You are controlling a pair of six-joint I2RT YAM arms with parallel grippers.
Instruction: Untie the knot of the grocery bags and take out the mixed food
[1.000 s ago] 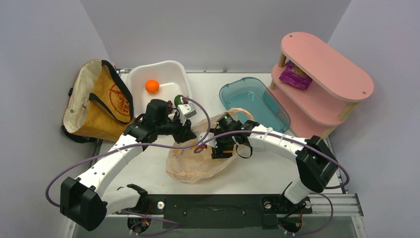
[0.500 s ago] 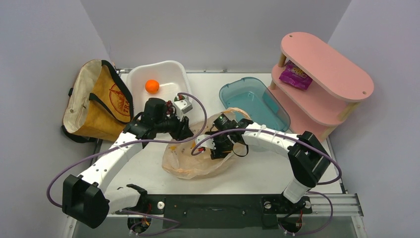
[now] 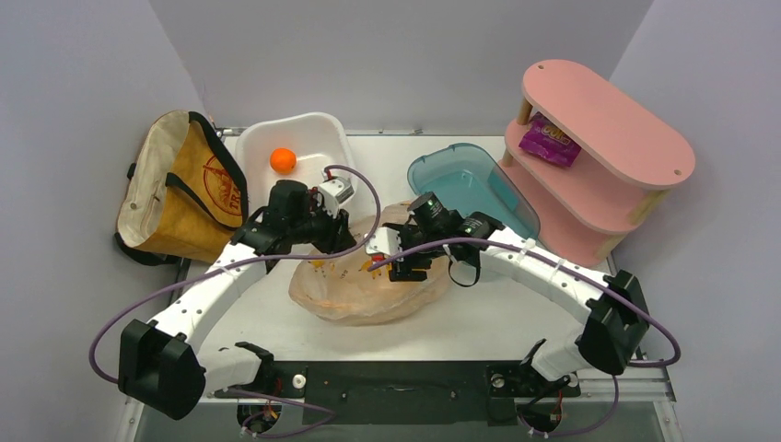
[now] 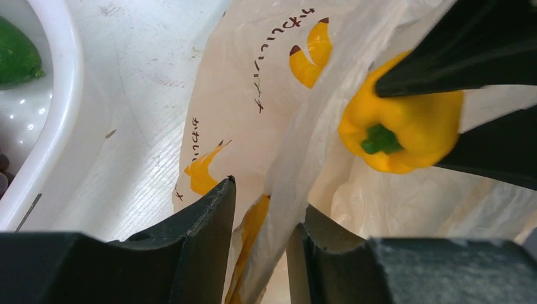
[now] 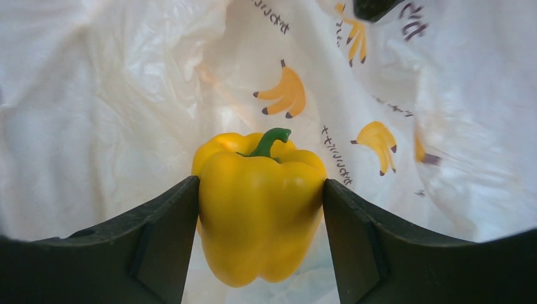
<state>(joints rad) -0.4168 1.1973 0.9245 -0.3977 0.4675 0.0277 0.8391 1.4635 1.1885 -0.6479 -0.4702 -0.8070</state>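
Top view: the peach plastic bag [image 3: 368,293] is lying mid-worktop and is spreading wider toward the left edge than a second ago. Left wrist view: the left gripper [image 4: 263,212], jaws nearly closed, has the bag's film loosely between its fingers. Right wrist view: the right gripper [image 5: 261,185], jaws a pepper's width apart, is clamping the yellow bell pepper [image 5: 259,215] inside the bag.

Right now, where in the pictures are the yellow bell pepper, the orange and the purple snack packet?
yellow bell pepper [image 5: 259,215]: right wrist view, middle of its glossy side.
orange [image 3: 283,160]: top external view, centre of its upper surface.
purple snack packet [image 3: 549,142]: top external view, middle of its printed face.
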